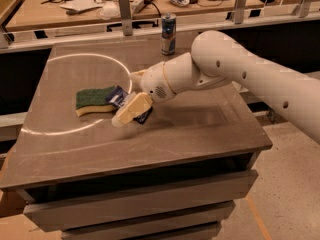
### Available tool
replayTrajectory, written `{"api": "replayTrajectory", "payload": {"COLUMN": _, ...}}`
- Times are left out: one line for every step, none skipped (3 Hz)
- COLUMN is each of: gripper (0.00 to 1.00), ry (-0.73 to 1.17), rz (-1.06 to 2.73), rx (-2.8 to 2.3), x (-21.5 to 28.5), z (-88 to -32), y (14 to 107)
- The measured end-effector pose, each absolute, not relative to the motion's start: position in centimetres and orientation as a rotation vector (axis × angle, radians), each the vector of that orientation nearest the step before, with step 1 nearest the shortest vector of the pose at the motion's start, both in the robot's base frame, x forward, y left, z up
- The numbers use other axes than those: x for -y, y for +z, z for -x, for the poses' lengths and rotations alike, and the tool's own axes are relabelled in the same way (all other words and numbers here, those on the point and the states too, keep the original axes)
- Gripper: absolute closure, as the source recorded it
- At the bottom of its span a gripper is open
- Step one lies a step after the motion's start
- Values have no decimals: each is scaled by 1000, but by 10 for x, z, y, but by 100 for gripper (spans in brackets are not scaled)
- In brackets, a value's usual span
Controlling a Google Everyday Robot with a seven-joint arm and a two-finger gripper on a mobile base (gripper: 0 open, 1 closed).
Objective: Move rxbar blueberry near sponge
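The sponge (pixel 95 99), dark green on top over pale yellow foam, lies on the left half of the table inside a white circle line. The rxbar blueberry (pixel 117 96), a dark navy wrapper with pale print, is right beside the sponge's right end, and its other end shows under the fingers. My gripper (pixel 128 112) reaches in from the right at the end of the white arm (pixel 225 64). Its pale fingers (pixel 134 108) are open over the bar, low at the table surface. Most of the bar is hidden by the fingers.
A tall blue-and-silver drink can (pixel 168 34) stands at the table's back edge (pixel 100 46). A white circle line (pixel 55 129) is marked on the table's left half. Behind the table is a railing and a bench with clutter.
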State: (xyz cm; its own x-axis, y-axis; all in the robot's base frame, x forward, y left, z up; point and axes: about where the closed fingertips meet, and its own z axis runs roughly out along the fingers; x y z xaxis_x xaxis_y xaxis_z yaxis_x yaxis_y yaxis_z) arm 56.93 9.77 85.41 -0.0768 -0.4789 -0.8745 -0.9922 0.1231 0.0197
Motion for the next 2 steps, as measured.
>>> {"api": "replayTrajectory", "payload": {"gripper": 0, "ry": 812, "rz": 1399, "rx": -1692, "x": -78, "z": -584, "y": 858}}
{"api": "replayTrajectory", "payload": {"gripper": 0, "ry": 678, "rz": 1299, "rx": -1744, "x": -36, "z": -610, "y": 867}}
